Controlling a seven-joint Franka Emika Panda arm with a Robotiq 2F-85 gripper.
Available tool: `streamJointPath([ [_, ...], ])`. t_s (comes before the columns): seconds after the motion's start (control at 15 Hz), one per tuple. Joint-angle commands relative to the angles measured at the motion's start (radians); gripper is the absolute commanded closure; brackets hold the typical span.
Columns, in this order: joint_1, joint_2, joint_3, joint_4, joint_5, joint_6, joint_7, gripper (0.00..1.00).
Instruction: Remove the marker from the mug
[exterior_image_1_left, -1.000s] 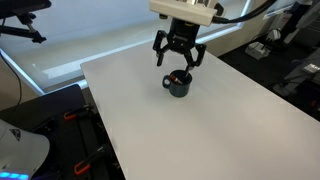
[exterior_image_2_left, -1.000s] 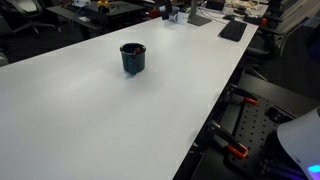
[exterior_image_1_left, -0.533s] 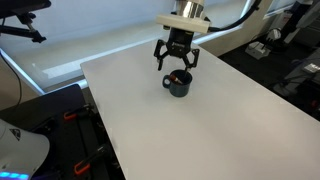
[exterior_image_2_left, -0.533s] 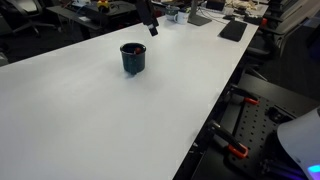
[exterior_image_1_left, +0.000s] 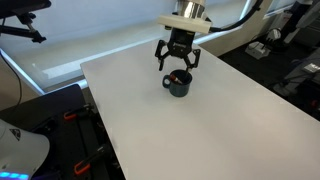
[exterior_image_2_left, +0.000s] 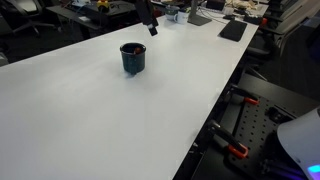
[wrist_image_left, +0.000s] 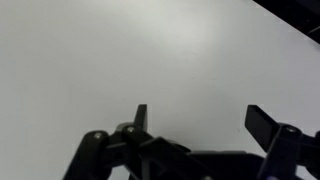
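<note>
Your pincer (exterior_image_1_left: 177, 65) has swung in over the mug (exterior_image_1_left: 179, 87); jaws apart; the marker (exterior_image_1_left: 179, 76) sits just below, inside that mug.

White table (exterior_image_1_left: 200, 130); orange-handled clamps (exterior_image_2_left: 236, 152) beside edge; dark flat item (exterior_image_2_left: 233, 30), maybe keyboard, far end.

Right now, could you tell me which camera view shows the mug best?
The exterior view where the mug stands clear, nothing overlapping it. In an exterior view the open gripper crowds the mug. The wrist view shows only gripper and table.
</note>
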Motion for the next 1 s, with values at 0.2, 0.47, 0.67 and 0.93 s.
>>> streamJointPath([
  [0.2,0.003,0.043,0.019,0.121,-0.01,-0.057,-0.019,0.0],
  [0.47,-0.001,0.046,0.031,0.115,-0.002,-0.051,-0.005,0.0],
  [0.67,0.004,0.071,0.033,0.138,-0.003,-0.061,-0.007,0.0],
  [0.93,-0.003,0.084,0.033,0.163,-0.001,-0.074,-0.026,0.0],
])
